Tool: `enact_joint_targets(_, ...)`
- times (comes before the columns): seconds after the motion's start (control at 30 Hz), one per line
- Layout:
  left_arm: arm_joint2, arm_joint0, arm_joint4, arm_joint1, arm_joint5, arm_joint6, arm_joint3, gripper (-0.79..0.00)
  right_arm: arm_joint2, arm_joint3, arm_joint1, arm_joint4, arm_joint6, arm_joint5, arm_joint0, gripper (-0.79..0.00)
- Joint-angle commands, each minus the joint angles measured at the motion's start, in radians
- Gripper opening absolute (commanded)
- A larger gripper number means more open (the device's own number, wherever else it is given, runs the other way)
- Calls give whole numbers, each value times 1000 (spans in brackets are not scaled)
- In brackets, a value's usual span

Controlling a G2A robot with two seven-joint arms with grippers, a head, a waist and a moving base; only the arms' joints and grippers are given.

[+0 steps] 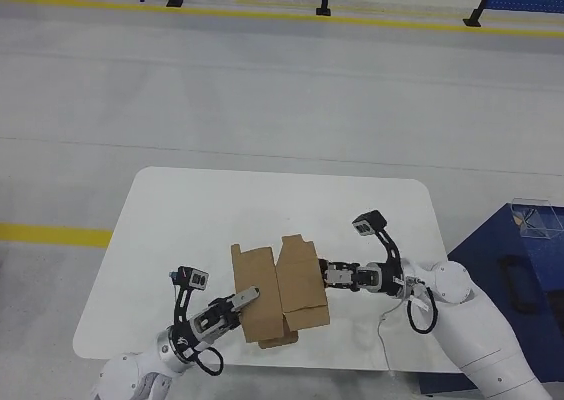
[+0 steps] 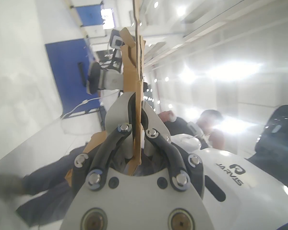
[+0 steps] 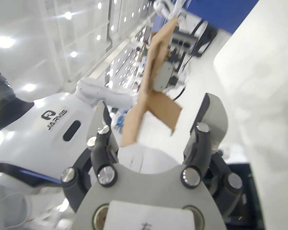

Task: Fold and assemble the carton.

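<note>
Left gripper point(image 2: 137, 105) is clamped on one edge of the single brown carton point(image 1: 279, 292), which sits partly folded over the near part of the one white table point(image 1: 212, 210). Right gripper point(image 3: 156, 102) stands wide at the carton's opposite side, not squeezing it.

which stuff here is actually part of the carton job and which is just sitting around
Part of the job:
- carton
- left end effector, shut on the carton's edge
- right end effector, open, near the opposite edge
- table below

Just sitting around:
- blue cabinet beside the table
- clear box on top of it
</note>
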Motion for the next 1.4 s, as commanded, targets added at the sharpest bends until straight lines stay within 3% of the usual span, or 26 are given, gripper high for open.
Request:
enact_joint_targets(0.0, 54, 4, -58, -13, -88, 63, 14, -785, 31, -27, 0, -76, -154, -90, -32, 0)
enact_joint_targets(0.2, 215, -69, -240, -73, -349, 265, 149, -785, 96, -84, -4, -226, -366, -290, -114, 0)
enact_joint_targets(0.3, 290, -110, -351, -99, -391, 291, 204, -785, 89, -117, -11, -344, -444, -317, -153, 0)
enact_joint_targets(0.57, 388, -168, -402, -145, -488, 274, 326, -785, 15, -141, -33, -515, -545, -304, -175, 0)
enact_joint_targets(0.63, 391, -173, -421, -151, -486, 282, 335, -785, -4, -137, -38, -543, -550, -304, -170, -406)
enact_joint_targets(0.67, 394, -174, -431, -154, -486, 286, 337, -785, -15, -137, -40, -551, -552, -304, -169, -480)
enact_joint_targets(0.7, 396, -176, -437, -157, -477, 284, 340, -785, -25, -137, -42, -552, -556, -304, -169, -699)
enact_joint_targets(0.73, 393, -178, -444, -159, -479, 285, 342, -785, -32, -136, -43, -548, -560, -304, -168, -785)
enact_joint_targets(1.0, 380, -175, -484, -173, -468, 285, 352, -785, -65, -120, -47, -468, -522, -235, -154, -785)
enact_joint_targets(1.03, 377, -175, -486, -174, -465, 281, 354, -723, -68, -118, -46, -454, -511, -227, -151, -785)
enact_joint_targets(1.07, 373, -174, -489, -175, -466, 280, 355, -428, -70, -117, -46, -442, -502, -221, -149, -785)
enact_joint_targets(1.1, 371, -172, -494, -177, -465, 278, 355, -34, -73, -117, -46, -429, -491, -214, -147, -785)
enact_joint_targets(1.13, 368, -171, -495, -178, -465, 274, 356, 0, -75, -116, -46, -417, -482, -211, -145, -785)
enact_joint_targets(1.27, 341, -152, -510, -175, -436, 240, 361, 0, -69, -115, -43, -363, -459, -181, -148, -785)
enact_joint_targets(1.37, 273, -111, -517, -161, -444, 205, 360, 0, -48, -124, -36, -319, -420, -153, -156, -785)
